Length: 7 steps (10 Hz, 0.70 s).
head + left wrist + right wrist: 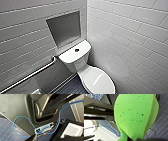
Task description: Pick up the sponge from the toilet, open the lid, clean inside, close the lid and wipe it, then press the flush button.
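Note:
The white toilet stands in the corner in the head view. Its oval lid lies shut over the bowl. On the flat tank top sits the small round flush button. The bright green sponge looms large in the right wrist view, pinched narrow where my right gripper is shut on it, hanging above dark blue floor tiles. My left gripper is open and holds nothing.
Grey-tiled walls close in on both sides of the toilet, with a recessed niche above the tank. A metal grab bar runs along the left wall. Dark blue floor tiles lie left of the bowl. A blue cable loops over the robot's body.

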{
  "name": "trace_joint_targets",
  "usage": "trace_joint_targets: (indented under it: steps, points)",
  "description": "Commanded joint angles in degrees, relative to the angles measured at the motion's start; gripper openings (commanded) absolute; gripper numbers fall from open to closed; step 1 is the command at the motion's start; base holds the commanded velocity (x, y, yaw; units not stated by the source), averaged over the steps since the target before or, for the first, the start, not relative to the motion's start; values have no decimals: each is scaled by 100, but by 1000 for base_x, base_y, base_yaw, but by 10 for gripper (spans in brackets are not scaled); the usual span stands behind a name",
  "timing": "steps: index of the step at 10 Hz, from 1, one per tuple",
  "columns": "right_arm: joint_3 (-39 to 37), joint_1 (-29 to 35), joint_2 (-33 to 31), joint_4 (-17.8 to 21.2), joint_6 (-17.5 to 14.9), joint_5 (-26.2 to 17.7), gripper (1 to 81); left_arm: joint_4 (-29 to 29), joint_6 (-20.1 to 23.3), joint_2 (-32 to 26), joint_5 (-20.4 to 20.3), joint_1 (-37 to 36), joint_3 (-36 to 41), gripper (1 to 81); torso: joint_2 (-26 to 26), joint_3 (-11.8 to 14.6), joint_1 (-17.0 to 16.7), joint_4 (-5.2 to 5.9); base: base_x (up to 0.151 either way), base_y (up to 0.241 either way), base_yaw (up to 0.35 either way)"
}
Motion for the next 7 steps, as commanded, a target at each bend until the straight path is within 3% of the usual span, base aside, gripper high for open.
trace_joint_targets:
  steps: [1,2,7]
  points:
    - [-105,-156,5,-147,-15,-431,10,41,35,-16,479,53,78,811,555,0,-358,0,0,0,0]
    - [-175,-174,58,-147,-15,-422,10,41,35,2,479,54,70,811,769,355,-496,0,0,0,0]
    - [-536,-226,339,-138,-15,-422,10,24,44,274,470,71,-554,811,1655,1252,-1073,0,0,0,0]
